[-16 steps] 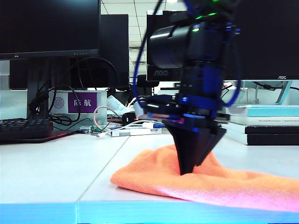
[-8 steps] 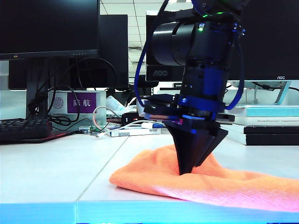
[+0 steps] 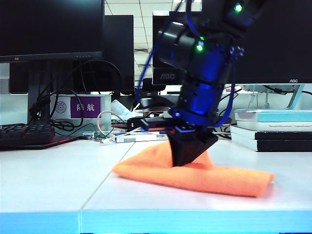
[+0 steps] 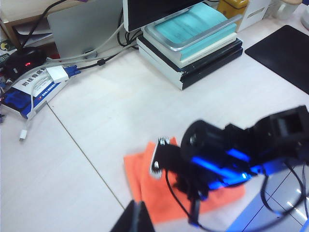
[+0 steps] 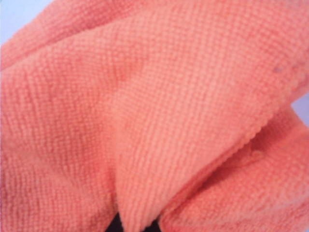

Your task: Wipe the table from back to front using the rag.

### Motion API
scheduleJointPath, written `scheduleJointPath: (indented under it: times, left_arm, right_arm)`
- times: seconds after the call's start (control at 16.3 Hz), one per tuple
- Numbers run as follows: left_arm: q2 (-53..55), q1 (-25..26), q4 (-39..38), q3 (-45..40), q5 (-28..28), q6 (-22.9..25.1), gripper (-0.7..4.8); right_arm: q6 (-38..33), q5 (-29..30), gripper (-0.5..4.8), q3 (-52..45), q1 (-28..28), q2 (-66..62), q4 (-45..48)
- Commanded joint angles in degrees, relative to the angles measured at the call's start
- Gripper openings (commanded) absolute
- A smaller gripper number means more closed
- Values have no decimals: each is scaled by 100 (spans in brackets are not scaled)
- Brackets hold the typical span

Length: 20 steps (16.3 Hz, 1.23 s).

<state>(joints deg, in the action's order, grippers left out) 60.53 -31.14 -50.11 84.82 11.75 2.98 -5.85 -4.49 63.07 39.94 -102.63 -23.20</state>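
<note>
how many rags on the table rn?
1. A soft orange microfibre rag lies near the white table's front edge, pinched by the right end effector. None other visible.

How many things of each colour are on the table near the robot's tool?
Orange: 1, the rag, pinched by the shut right tool.
Purple: 1, the sign.
Teal: 1, the top book.
Black: several, including the keyboard and the bottom book.
Total: more than 5. The left tool barely shows.

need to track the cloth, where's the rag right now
In the exterior view the rag lies right of centre on the table, near its front edge, pinched in the right gripper.
</note>
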Motion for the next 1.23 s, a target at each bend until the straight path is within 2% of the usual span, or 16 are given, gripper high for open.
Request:
scheduleJointPath:
  times: [0.06, 0.25, 0.37, 0.55, 0.86, 1.23]
  left_arm:
    - [-11, -7, 31, 22, 7, 2, -6]
    - [-11, -7, -2, 22, 4, 4, -5]
    - [-7, -7, -4, 22, 4, 2, -5]
    - [39, -7, -39, 22, 4, 0, -6]
    - [90, -9, -48, 22, 9, 2, -5]
    - [122, -9, -46, 22, 9, 0, -5]
  right_arm:
    - [-35, -203, -1, -74, -328, -105, 68]
    - [-11, -184, -1, -72, -608, -109, 284]
    - [31, -186, -1, -63, -804, -164, 791]
    - [160, -197, -1, -61, -846, -286, 1038]
    - [208, -192, -1, 68, -1014, -529, 1156]
    - [544, -192, -1, 789, -1213, -918, 1099]
